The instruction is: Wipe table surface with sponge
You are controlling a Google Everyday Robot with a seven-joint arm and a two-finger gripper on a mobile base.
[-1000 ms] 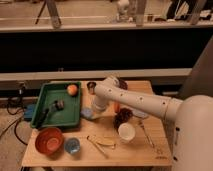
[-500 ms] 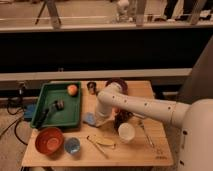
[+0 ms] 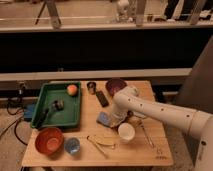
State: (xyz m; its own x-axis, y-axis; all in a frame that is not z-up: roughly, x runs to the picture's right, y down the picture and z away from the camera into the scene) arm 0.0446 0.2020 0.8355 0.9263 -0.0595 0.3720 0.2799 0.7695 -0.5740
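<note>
The sponge point(image 3: 103, 119) is a small light-blue pad held in my gripper, low over the tan wooden table surface point(image 3: 150, 150), near its middle. My gripper point(image 3: 116, 120) hangs down from the white arm's bent wrist, closed on the sponge's right edge and low over the table. The arm reaches in from the right and hides part of the table behind it.
A green tray point(image 3: 75, 116) at the left holds an orange fruit point(image 3: 72, 89) and a brush point(image 3: 50, 110). Nearby are a white cup point(image 3: 126, 132), black bar point(image 3: 102, 98), purple bowl point(image 3: 116, 86), metal cup point(image 3: 91, 87), orange bowl point(image 3: 48, 140), blue glass cup point(image 3: 72, 145) and loose utensils point(image 3: 102, 142).
The arm's wrist has swung down and toward the table's front, bringing the gripper and the sponge a little to the right. The other objects have not moved.
</note>
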